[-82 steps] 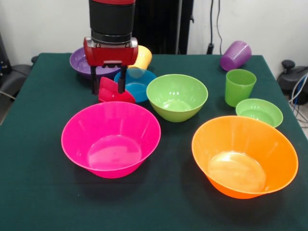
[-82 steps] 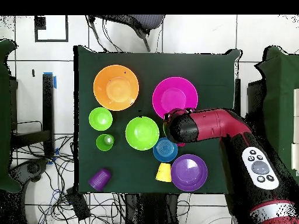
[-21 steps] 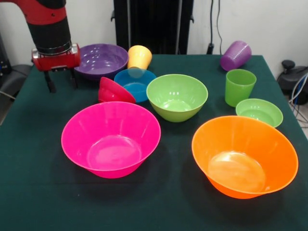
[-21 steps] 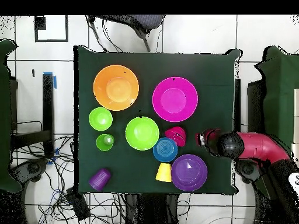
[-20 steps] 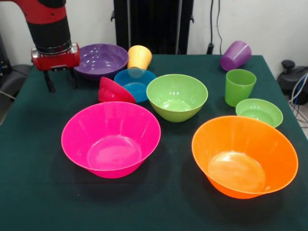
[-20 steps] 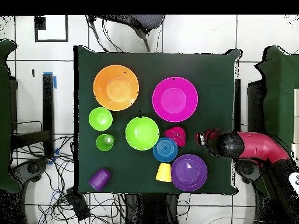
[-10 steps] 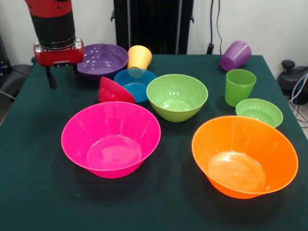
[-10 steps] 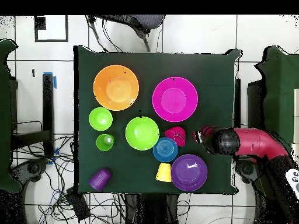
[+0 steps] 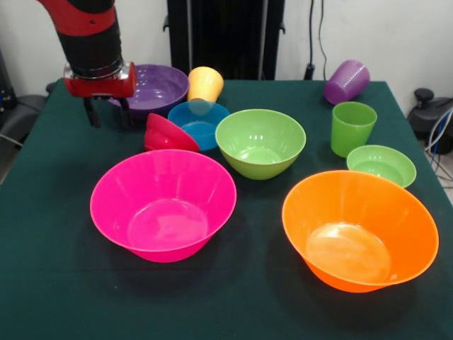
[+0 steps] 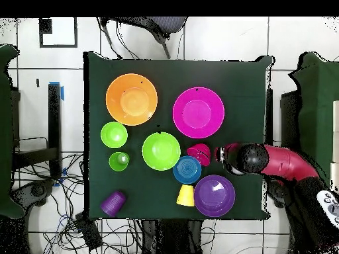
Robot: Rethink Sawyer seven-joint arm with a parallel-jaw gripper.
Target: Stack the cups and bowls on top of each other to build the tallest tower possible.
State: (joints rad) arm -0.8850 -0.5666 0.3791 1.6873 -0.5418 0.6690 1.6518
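Note:
My gripper (image 9: 107,117) is open and empty, just left of the small red bowl (image 9: 168,133), in front of the medium purple bowl (image 9: 152,86). The red bowl is tilted against the small blue bowl (image 9: 200,122). The yellow-orange cup (image 9: 205,83) lies tipped behind the blue bowl. The medium green bowl (image 9: 260,142) stands empty; no tower shows. The large pink bowl (image 9: 164,204) and large orange bowl (image 9: 359,228) stand in front. The green cup (image 9: 352,127) is upright, the purple cup (image 9: 347,81) lies on its side. In the overhead view the gripper (image 10: 225,157) is beside the red bowl (image 10: 200,153).
The small light green bowl (image 9: 381,164) sits right of the medium green bowl, beside the green cup. The green table (image 9: 56,283) ends close on the left of the gripper. Cables and chairs lie beyond the table's edges.
The arm has moved toward the table's side, from above the red bowl to just next to it. The bowls and cups have not moved.

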